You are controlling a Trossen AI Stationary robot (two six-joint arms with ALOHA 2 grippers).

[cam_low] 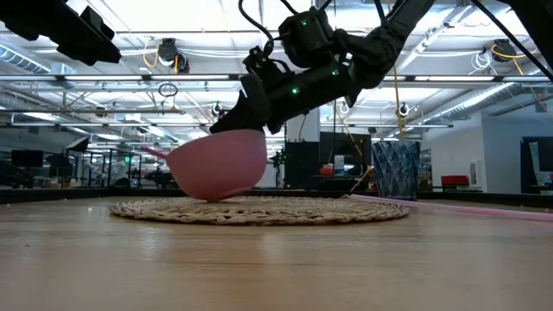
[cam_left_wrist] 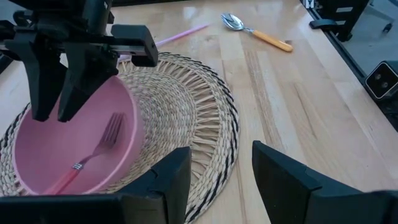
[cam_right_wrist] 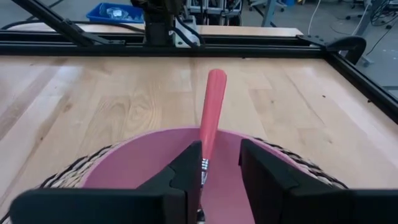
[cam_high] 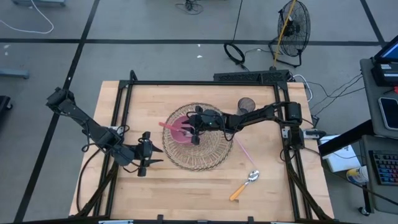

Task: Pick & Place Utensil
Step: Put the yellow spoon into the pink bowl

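Observation:
A pink bowl (cam_high: 179, 134) (cam_low: 220, 168) sits on a round woven placemat (cam_high: 202, 155). A fork with a pink-red handle (cam_left_wrist: 93, 152) lies inside the bowl, tines against the inner wall. Its handle (cam_right_wrist: 211, 112) sticks out over the rim toward the table's left. My right gripper (cam_high: 196, 132) (cam_right_wrist: 221, 165) hangs part open just over the bowl, one finger on either side of the fork's neck; I see no hold on it. My left gripper (cam_high: 146, 160) (cam_left_wrist: 221, 177) waits part open, well above the table near the placemat's left edge.
A spoon with an orange handle (cam_high: 244, 185) lies on the wood toward the near right. A thin pink straw (cam_high: 244, 149) runs off the placemat's right side. A dark cup (cam_high: 246, 106) stands at the far right. A black frame rail (cam_high: 205, 82) borders the table.

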